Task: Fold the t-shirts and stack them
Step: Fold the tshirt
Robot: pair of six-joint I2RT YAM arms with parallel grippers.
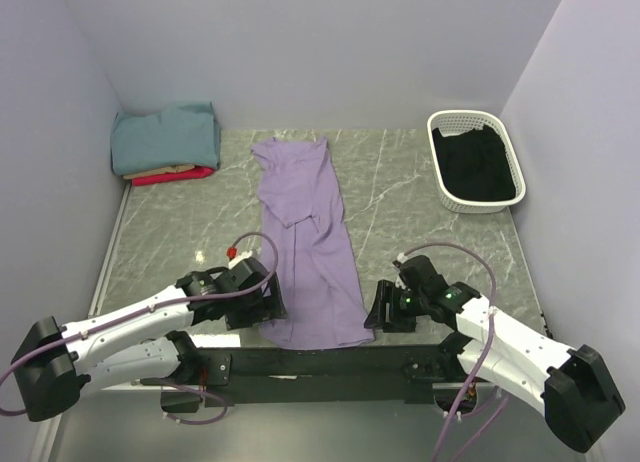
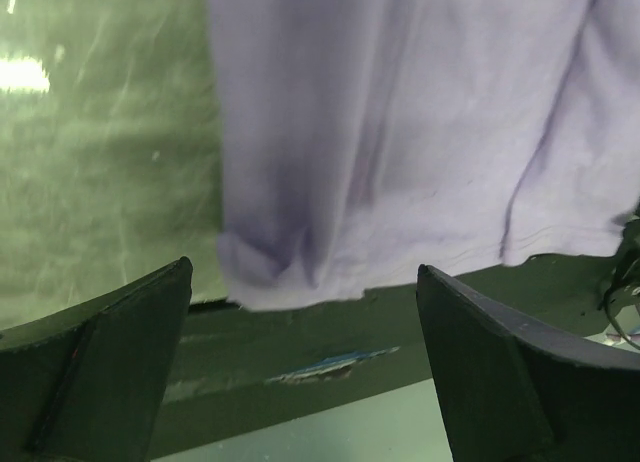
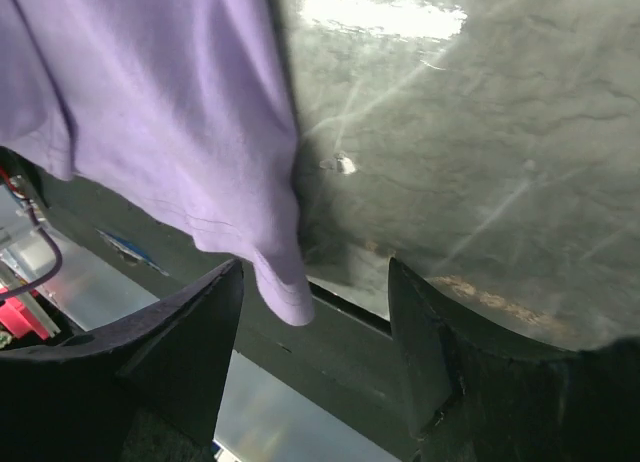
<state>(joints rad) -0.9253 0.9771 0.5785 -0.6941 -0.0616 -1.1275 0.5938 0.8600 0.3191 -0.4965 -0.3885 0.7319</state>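
nearest, along the dark strip at the table's front edge: left gripper low at the left hem corner of the lavender t-shirt, right gripper low at the right hem corner. left with fingers spread wide, right part open, neither clamped. seen from the left wrist, hem corner bunched and lying between the two fingers, just over the lip of the dark strip. seen from the right wrist, the other corner drooping over the same lip between the fingers; impossible to tell whether cloth touches either finger.

further out, lavender t-shirt laid as a long narrow band up the middle of the grey marbled table, sides folded inward, a flap folded across the upper half, far end toward the back wall.

at the far left corner, a stack of folded t-shirts: teal one on top, tan one under it, red one at the bottom. at the far right, a white basket with dark cloth inside.
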